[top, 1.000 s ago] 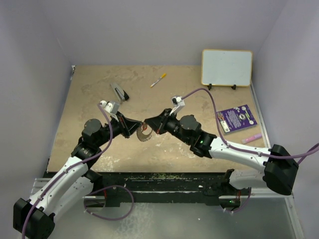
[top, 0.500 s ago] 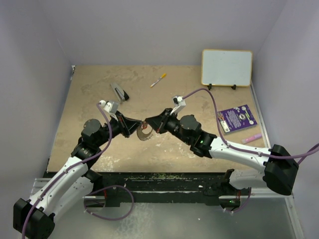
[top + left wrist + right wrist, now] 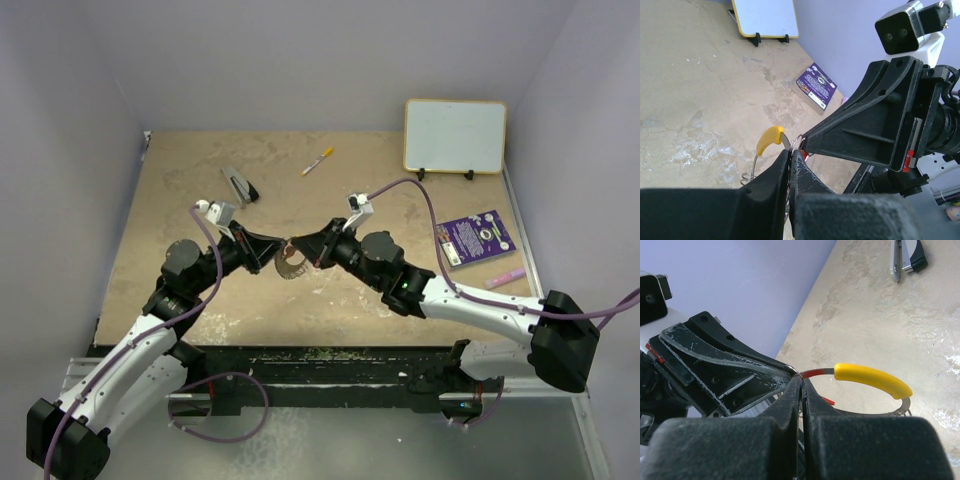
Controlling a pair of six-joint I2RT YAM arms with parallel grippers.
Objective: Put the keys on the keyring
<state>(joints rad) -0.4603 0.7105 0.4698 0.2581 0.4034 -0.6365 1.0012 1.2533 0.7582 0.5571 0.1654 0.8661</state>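
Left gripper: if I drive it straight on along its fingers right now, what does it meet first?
The right gripper, almost at once: its shut tips sit nose to nose with the left gripper, beside the yellow arc of the keyring. Depth is unclear, but barely any gap shows.

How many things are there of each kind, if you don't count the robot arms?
whiteboard: 1
purple book: 1
yellow-tipped pen: 1
pink stick: 1
grey-black tool: 1
keyring: 1
bunch of keys: 1
Total: 7
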